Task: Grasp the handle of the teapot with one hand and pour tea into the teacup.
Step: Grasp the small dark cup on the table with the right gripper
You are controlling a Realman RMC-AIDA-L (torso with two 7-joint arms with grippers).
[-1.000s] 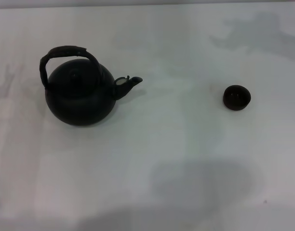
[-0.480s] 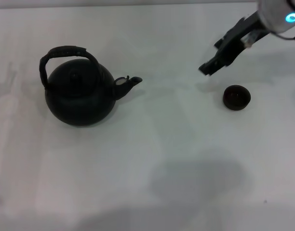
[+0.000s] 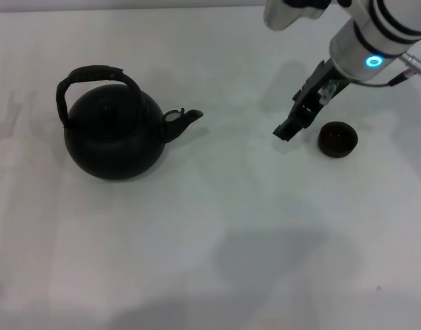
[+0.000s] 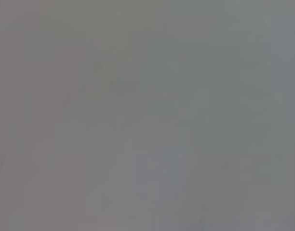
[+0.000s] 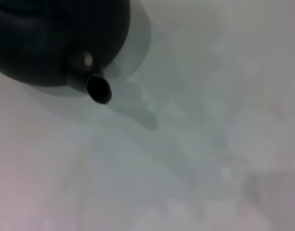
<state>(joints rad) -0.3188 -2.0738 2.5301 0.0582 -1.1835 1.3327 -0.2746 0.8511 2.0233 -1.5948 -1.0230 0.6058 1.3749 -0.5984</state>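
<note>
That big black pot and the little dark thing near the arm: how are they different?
The teapot is far larger than the teacup. The teapot has a spout, a knobbed lid and an arched handle over its top; the teacup is a plain round bowl with none. The teapot stands apart on the robot's left, while the teacup sits beside the right gripper. Both are dark, round and upright on the white table.

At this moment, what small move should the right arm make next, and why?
Probably lower the right claw further beside the teacup to grasp it. The claw hangs just beside the teacup, far from the pot, and its jaws are open. The left arm is out of view.
</note>
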